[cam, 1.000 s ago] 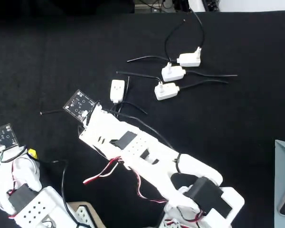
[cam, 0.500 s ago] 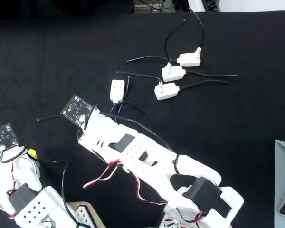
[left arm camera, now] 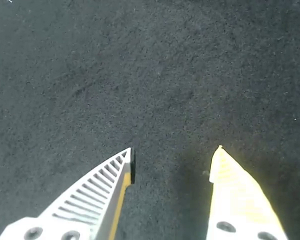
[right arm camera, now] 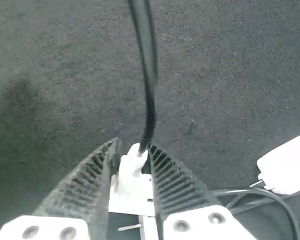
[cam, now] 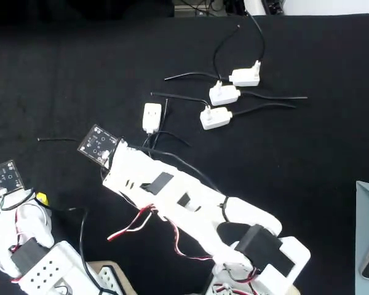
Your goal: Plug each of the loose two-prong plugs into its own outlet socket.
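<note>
Near the white outlet socket on the tabletop, the right claw is clenching a two-prong plug by its body, likely light and stiff, unlike its limp cord, while the left claw is hanging open.

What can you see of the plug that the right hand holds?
The plug is small, white and looks like plastic. The right hand is shut on it, a ribbed finger pressing each side. A thin black cord leaves its end and runs away over the black table.
</note>
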Robot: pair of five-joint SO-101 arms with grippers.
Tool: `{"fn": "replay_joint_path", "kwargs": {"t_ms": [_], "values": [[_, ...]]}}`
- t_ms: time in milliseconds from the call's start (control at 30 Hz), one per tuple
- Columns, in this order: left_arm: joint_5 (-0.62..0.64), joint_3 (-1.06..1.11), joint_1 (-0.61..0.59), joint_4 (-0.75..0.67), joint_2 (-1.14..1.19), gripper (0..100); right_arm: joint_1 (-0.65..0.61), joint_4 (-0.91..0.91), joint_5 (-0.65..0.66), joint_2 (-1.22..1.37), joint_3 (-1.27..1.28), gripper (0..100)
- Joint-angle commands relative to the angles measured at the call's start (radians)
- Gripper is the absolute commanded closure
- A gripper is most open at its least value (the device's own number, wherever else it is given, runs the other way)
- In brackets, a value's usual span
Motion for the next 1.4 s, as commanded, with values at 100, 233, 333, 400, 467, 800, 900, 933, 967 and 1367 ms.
{"fn": "replay_joint_path", "kwargs": {"t_ms": [100,233,333,400,467,800,900,933,967,1367], "values": [[0.008,-0.007,-0.001,0.006,-0.009,75,0.005,-0.006,0.037,0.005,0.036,98.7],[0.008,-0.007,-0.002,0.006,-0.009,75,0.006,-0.006,0.037,0.004,0.056,98.7],[0.008,-0.007,-0.004,0.006,-0.009,75,0.006,-0.006,0.037,0.004,0.073,98.7],[0.008,-0.007,-0.002,0.006,-0.009,75,0.005,-0.008,0.037,-0.008,0.082,98.7],[0.008,-0.007,-0.002,0.006,-0.009,75,0.005,-0.015,0.037,-0.038,0.104,98.7],[0.008,-0.007,-0.002,0.006,-0.009,75,0.009,-0.218,0.086,-0.125,0.286,98.7],[0.008,-0.007,-0.002,0.006,-0.009,75,0.009,-0.221,0.086,-0.087,0.271,98.7],[0.008,-0.007,-0.002,0.006,-0.009,75,0.009,-0.219,0.086,-0.076,0.262,98.7],[0.008,-0.007,-0.002,0.006,-0.009,75,0.009,-0.219,0.087,-0.071,0.255,98.7],[0.008,-0.005,-0.002,0.006,-0.009,75,0.009,-0.221,0.163,-0.170,0.348,98.7]]}}
